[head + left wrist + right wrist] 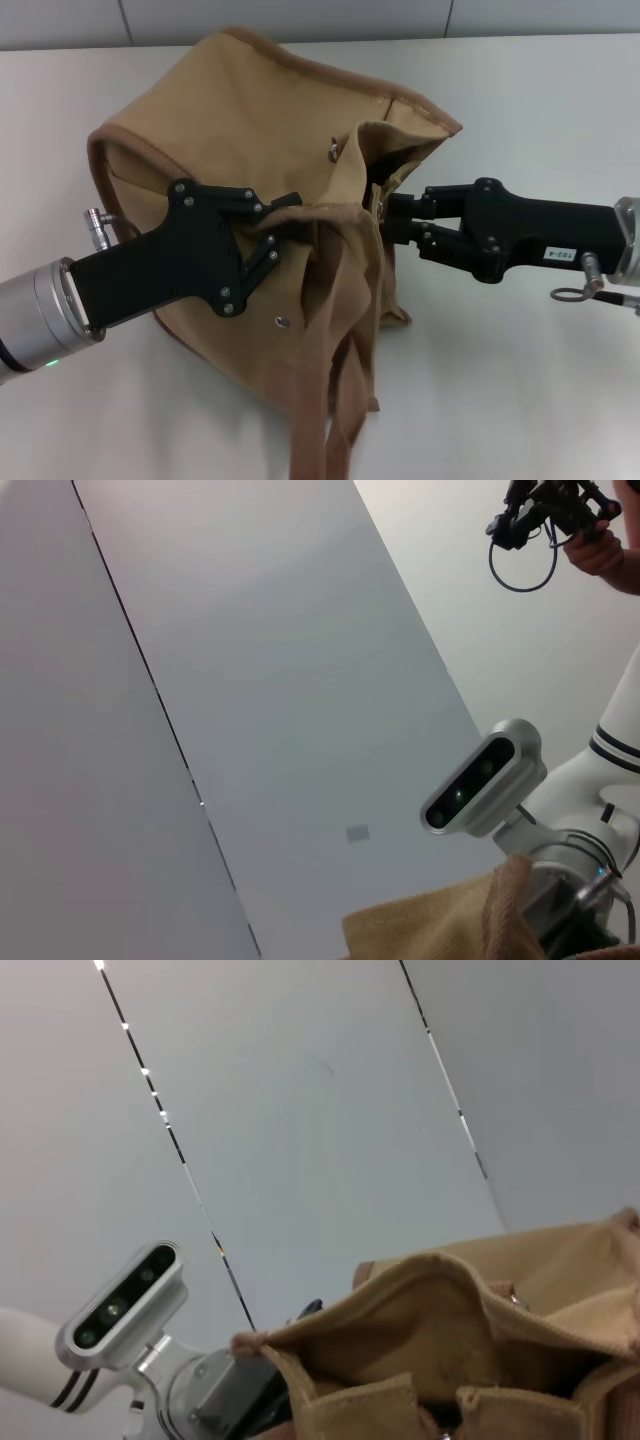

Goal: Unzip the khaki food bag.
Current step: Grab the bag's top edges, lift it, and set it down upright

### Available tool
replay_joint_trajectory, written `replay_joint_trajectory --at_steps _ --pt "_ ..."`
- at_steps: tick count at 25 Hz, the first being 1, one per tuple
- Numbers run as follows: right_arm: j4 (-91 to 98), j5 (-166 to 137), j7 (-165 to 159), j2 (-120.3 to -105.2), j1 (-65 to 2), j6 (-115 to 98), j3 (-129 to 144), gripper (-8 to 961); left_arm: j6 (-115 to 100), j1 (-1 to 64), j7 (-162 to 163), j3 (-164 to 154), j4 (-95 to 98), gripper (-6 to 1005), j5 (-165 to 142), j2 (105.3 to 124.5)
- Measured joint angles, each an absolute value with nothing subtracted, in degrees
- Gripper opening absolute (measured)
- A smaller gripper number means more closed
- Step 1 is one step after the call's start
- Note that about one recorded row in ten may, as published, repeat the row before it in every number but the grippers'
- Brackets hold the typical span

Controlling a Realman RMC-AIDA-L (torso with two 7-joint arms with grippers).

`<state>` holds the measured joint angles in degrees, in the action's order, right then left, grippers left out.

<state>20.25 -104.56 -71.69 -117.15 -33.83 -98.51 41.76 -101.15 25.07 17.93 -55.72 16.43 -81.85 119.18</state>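
Tension wanted: left gripper [268,232] pinching boxy tan canvas khaki food bag [250,110], right gripper [385,218] still to close at its mouth, drawing steadily.

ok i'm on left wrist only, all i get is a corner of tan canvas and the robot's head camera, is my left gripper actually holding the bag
observer: yes, the left gripper is pinched on a fold in the side of the boxy tan canvas food bag, which sits slumped on the white table.
operator: where's the right one
observer: the right gripper reaches in from the robot's right and sits at the edge of the bag's mouth.
operator: is the mouth open at all
observer: partly, the right wrist view looks straight into it and the top edges stand apart.
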Motion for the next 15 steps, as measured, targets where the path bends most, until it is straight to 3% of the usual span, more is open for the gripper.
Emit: replay_joint_trajectory --at_steps 5,15 --pt "20.1 -104.7 -71.4 -118.29 -34.3 -96.6 44.4 291 -101.2 25.4 17.9 -55.8 16.3 82 -81.8 119.18" --pt "19.9 -104.7 -71.5 -118.81 -34.6 -97.1 45.6 281 -101.2 25.6 17.9 -55.8 16.0 82 -81.8 119.18"
